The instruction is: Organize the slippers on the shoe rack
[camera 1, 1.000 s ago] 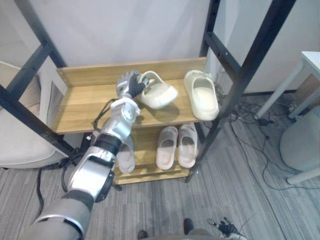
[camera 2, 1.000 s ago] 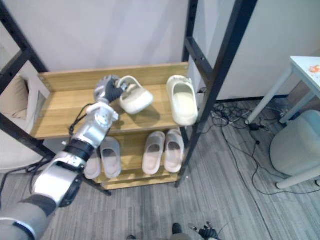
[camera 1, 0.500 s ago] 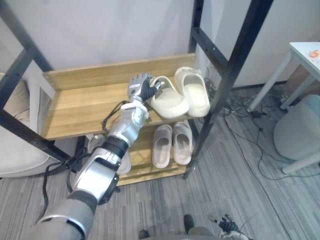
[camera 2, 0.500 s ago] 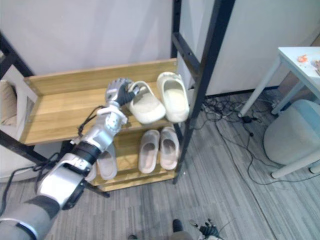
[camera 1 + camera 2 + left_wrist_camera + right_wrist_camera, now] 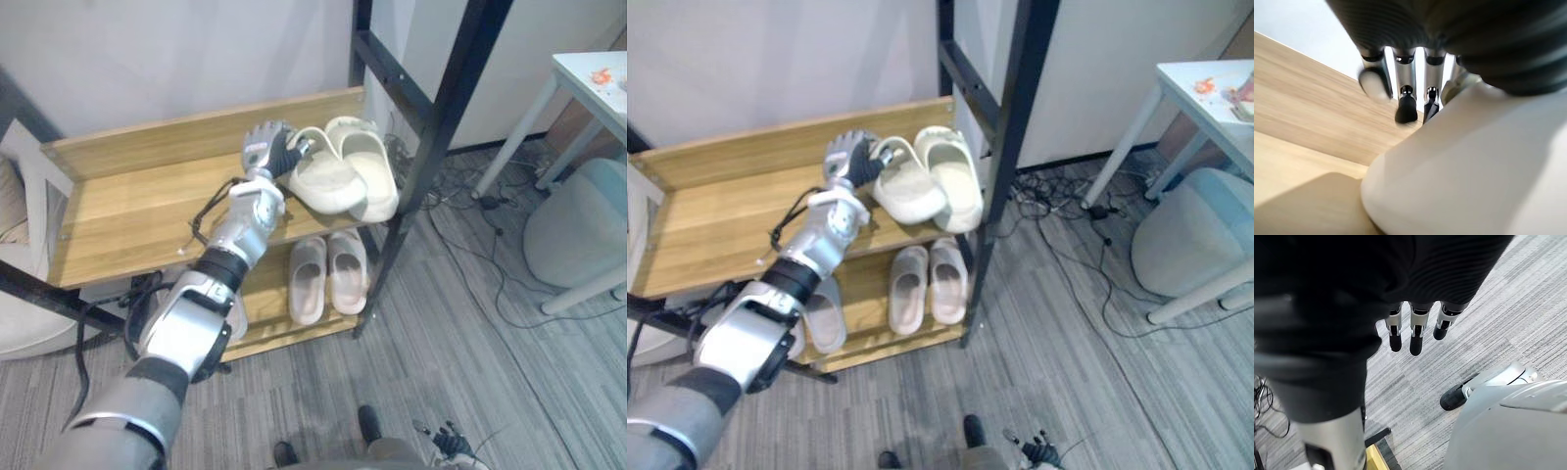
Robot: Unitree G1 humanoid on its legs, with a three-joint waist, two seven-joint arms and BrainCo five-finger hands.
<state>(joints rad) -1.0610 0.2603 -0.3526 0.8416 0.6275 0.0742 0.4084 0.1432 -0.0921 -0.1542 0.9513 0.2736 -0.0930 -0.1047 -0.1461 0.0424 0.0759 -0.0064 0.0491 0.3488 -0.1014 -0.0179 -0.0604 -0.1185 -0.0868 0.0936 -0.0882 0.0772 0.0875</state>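
Observation:
On the upper wooden shelf (image 5: 137, 215) of the shoe rack, my left hand (image 5: 266, 149) is shut on the upper of a cream slipper (image 5: 321, 176). That slipper lies against a second cream slipper (image 5: 370, 174) at the shelf's right end. The left wrist view shows the fingers (image 5: 1406, 105) curled over the slipper's (image 5: 1474, 161) pale rim above the shelf board. A pair of beige slippers (image 5: 326, 274) lies side by side on the lower shelf, with another slipper (image 5: 826, 313) to their left, partly behind my arm. My right hand (image 5: 1415, 335) hangs over the carpet, fingers relaxed and holding nothing.
A black rack post (image 5: 431, 137) stands right beside the cream pair. Cables (image 5: 470, 201) lie on the carpet behind it. A grey round seat (image 5: 573, 235) and a white table (image 5: 588, 73) are at the right. The upper shelf's left half is bare wood.
My left hand has carried the cream slipper to the right until it rests against the second one; a gap lay between them before. The camera has also shifted.

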